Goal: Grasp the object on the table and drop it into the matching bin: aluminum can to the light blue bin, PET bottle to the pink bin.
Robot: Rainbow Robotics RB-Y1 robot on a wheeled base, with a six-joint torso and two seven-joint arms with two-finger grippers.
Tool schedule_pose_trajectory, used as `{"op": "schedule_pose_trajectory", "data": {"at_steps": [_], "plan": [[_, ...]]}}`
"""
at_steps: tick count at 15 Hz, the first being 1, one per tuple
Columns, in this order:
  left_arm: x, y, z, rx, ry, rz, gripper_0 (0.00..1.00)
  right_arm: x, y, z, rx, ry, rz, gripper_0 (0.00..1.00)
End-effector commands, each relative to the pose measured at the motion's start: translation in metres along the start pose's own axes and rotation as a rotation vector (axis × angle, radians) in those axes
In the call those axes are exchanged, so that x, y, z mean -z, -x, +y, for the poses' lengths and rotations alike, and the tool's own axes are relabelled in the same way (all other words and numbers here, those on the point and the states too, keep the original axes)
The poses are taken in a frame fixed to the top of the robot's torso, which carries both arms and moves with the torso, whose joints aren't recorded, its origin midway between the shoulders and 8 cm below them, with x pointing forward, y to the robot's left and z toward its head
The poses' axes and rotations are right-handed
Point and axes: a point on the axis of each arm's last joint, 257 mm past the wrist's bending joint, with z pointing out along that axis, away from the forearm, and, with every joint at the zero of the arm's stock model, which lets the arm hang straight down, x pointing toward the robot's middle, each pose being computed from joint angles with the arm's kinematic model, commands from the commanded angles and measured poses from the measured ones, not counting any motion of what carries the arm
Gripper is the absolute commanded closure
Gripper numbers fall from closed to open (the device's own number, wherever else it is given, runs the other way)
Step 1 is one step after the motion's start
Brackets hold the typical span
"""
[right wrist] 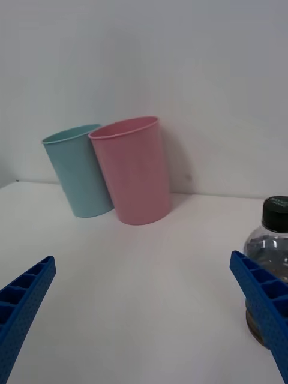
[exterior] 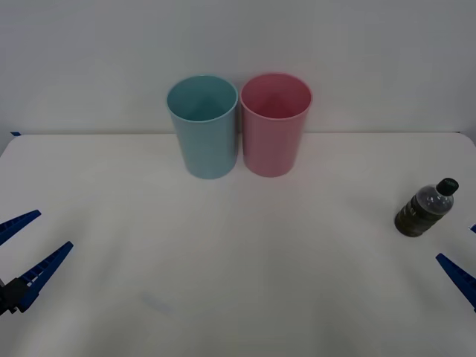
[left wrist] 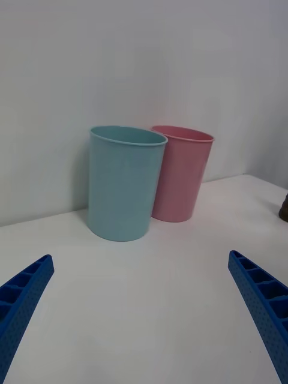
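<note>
A PET bottle (exterior: 425, 208) stands upright near the right edge of the white table (exterior: 238, 282), ahead of the right gripper (right wrist: 144, 312), whose blue fingers (right wrist: 264, 306) are spread wide with nothing between them.

The bottle sits just beside one finger rather than between the two, so the gripper would likely need to shift sideways before closing. The pink bin (exterior: 274, 123) and the light blue bin (exterior: 203, 126) stand side by side, nearly touching, at the table's far edge against the wall, mouths open upward for a drop from above. Bare tabletop lies between bottle and bins, leaving a free path to the pink one. The left gripper (left wrist: 144, 312) waits raised at the left, fingers also apart and empty. The bottle's nearness to the edge leaves little margin for a nudge.
</note>
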Motion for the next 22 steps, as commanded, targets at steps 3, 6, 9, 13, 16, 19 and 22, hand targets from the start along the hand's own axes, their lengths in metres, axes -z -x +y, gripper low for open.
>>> {"op": "schedule_pose_trajectory", "data": {"at_steps": [3, 6, 9, 13, 16, 19, 22], "plan": [[0.000, 0.000, 0.000, 0.000, 0.000, 0.000, 0.00, 0.019, -0.017, -0.022, 0.010, -0.125, 0.039, 0.00], [0.000, 0.000, 0.000, 0.000, 0.000, 0.000, 0.00, 0.024, -0.025, -0.033, 0.043, -0.191, 0.050, 0.00], [0.000, 0.000, 0.000, 0.000, 0.000, 0.000, 0.00, 0.025, -0.034, -0.047, 0.107, -0.271, 0.063, 0.00], [0.000, 0.000, 0.000, 0.000, 0.000, 0.000, 0.00, 0.019, -0.048, -0.058, 0.082, -0.345, 0.075, 0.00], [0.000, 0.000, 0.000, 0.000, 0.000, 0.000, 0.00, 0.012, -0.056, -0.068, 0.075, -0.382, 0.080, 0.00], [0.000, 0.000, 0.000, 0.000, 0.000, 0.000, 0.00, 0.000, -0.067, -0.087, 0.079, -0.391, 0.082, 0.00], [0.000, 0.000, 0.000, 0.000, 0.000, 0.000, 0.00, -0.014, -0.071, -0.102, 0.080, -0.419, 0.077, 0.00]]}}
